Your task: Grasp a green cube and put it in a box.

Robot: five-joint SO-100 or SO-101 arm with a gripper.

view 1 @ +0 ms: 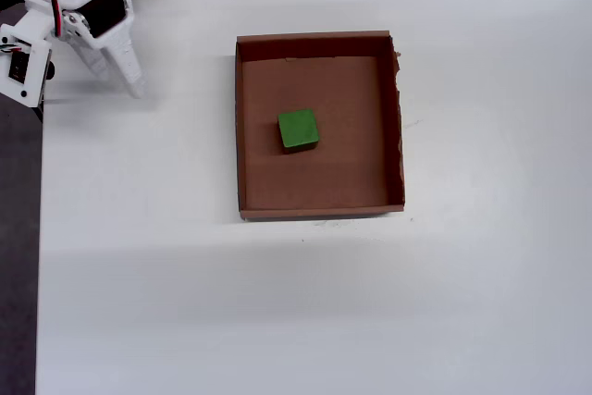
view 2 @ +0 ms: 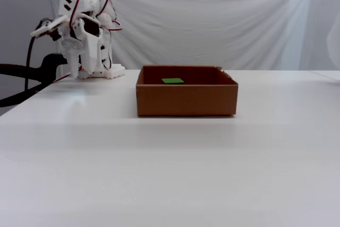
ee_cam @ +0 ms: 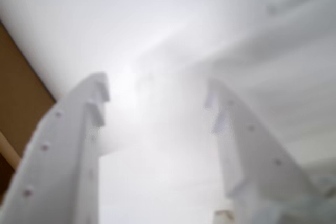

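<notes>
The green cube (view 1: 298, 129) lies on the floor of the box (view 1: 239, 136), a little left of its middle; in the fixed view only the cube's top (view 2: 173, 81) shows above the brown front wall of the box (view 2: 186, 99). My gripper (view 1: 125, 85) hangs over the white table well to the left of the box, apart from it. In the wrist view the gripper (ee_cam: 157, 90) stands open, its two white fingers spread with nothing between them. The fixed view shows the gripper (view 2: 85, 70) pointing down near the arm's base.
The arm's white base (view 2: 101, 73) stands at the table's far left corner. The table's left edge (view 1: 39, 256) runs beside a dark floor. A black cable (view 2: 26, 73) hangs off at the left. A blurred brown surface (ee_cam: 16, 103) fills the wrist view's left edge.
</notes>
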